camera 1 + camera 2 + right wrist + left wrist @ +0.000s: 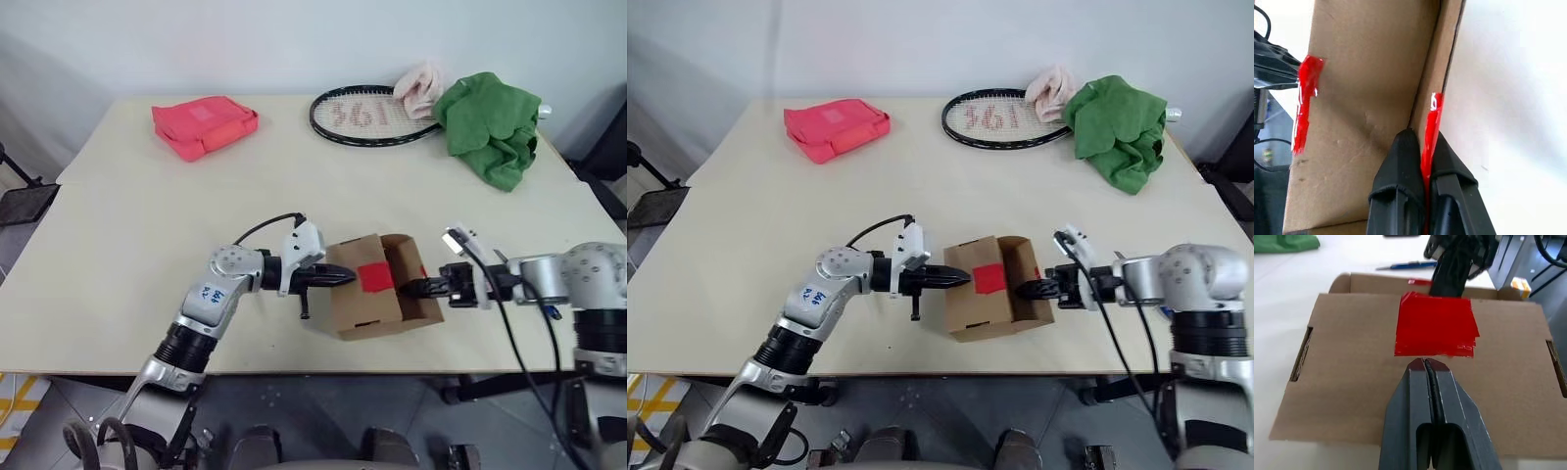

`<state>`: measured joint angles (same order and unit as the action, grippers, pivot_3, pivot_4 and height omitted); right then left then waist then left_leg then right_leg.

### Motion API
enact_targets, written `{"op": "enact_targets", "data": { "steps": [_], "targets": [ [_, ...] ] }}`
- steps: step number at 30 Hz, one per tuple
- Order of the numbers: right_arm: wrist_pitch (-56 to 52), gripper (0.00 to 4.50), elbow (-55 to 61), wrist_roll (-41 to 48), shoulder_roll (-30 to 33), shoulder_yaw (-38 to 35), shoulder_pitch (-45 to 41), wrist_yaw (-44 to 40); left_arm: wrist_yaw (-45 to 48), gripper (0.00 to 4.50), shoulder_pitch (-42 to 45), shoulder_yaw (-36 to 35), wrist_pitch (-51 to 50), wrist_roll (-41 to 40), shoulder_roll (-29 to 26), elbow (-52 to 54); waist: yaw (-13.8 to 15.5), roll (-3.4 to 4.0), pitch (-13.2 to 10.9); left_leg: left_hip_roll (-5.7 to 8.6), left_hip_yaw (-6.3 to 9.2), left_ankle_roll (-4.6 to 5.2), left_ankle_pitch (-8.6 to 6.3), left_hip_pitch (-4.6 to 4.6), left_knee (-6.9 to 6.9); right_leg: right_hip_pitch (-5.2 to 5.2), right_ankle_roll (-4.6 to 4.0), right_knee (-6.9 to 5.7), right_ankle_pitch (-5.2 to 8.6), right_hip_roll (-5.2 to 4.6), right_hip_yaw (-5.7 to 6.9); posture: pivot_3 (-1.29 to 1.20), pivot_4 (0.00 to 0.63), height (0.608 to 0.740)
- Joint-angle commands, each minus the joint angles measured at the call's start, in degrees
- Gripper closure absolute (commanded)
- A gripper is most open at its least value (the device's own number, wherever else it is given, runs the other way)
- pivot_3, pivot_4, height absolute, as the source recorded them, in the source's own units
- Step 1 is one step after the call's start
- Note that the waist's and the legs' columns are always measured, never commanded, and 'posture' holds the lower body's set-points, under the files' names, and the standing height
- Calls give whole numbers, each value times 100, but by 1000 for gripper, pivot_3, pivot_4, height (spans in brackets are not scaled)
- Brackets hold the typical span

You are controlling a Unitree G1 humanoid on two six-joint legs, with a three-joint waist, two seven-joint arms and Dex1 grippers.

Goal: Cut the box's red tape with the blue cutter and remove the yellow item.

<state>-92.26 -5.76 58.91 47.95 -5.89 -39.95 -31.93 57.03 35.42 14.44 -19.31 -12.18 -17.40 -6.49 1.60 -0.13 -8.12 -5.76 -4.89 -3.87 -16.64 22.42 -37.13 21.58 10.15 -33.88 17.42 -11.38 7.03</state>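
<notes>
Item one, my right gripper (419,288): fingers pinched together on the edge of the box's raised flap, with a strip of red tape caught between the two black pads (1409,156) in the right wrist view. Item two, my left gripper (960,278): fingers pressed fully together with nothing between them, the tips resting against the side of the box (367,290) just short of the red tape (1436,326) patch, pointing across toward the other arm. Item three, the box: small brown cardboard, standing near my edge of the table (137,245) between the two grippers, lid partly lifted on its right side, a slot cut into each end of the face I see from the left wrist. Item four, the blue cutter (1406,265): lying flat on the table beyond the box in the left wrist view, apart from both grippers. I cannot see inside the box, so I log nothing of its contents. Further out, toward the far edge: a pink-red pouch (204,123) at far left, a racket (372,116) at centre, a pale pink cloth (421,88) resting on the racket's rim, and a crumpled green cloth (492,125) at far right.
</notes>
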Motion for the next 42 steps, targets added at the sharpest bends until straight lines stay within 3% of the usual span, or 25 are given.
{"op": "enact_targets", "data": {
  "steps": [1,9,12,15,21,34,42],
  "targets": [
    [-24,4446,391,1002,500,2,-394,244,-107,4500,-198,240,-11,175,114,-348,-2,-8,-11,0,0,0,0,0,2,0,0,1,0,0,1,0,150,740],
    [-24,4446,742,2527,1258,449,-866,1537,-282,4500,-261,320,88,183,516,-520,29,-36,-33,1,0,4,-3,7,-8,0,0,5,-1,-4,2,0,150,740],
    [-24,4446,984,2706,1482,669,-1102,1992,-326,4500,-282,309,68,175,601,-557,26,-47,-52,0,-1,5,-4,22,-10,14,-1,4,-2,-3,2,0,150,740],
    [-24,4446,1276,2755,1745,930,-1325,2274,-385,4500,-316,313,106,164,728,-615,23,-50,-54,-1,-2,3,-3,97,-31,92,3,-16,-12,-2,-3,0,150,740],
    [-24,4446,1972,2773,2298,1738,-1645,2735,-473,4500,-300,279,336,137,1105,-941,65,-49,-57,-1,-9,4,-3,97,-25,95,5,-4,-13,-4,-4,0,150,740],
    [-23,4446,2664,2971,1909,1561,-1515,3908,-462,4500,-89,117,701,162,1449,-1595,131,-53,-58,-2,-15,12,-8,98,-67,86,-5,-7,-31,-4,-16,0,150,740],
    [-24,4446,3052,2570,1584,1861,-1785,4137,-584,4500,-76,257,298,511,1141,-1446,128,-52,-57,-4,-17,17,-10,97,-84,85,-8,-17,-38,-3,-24,0,150,740]
  ]
}}
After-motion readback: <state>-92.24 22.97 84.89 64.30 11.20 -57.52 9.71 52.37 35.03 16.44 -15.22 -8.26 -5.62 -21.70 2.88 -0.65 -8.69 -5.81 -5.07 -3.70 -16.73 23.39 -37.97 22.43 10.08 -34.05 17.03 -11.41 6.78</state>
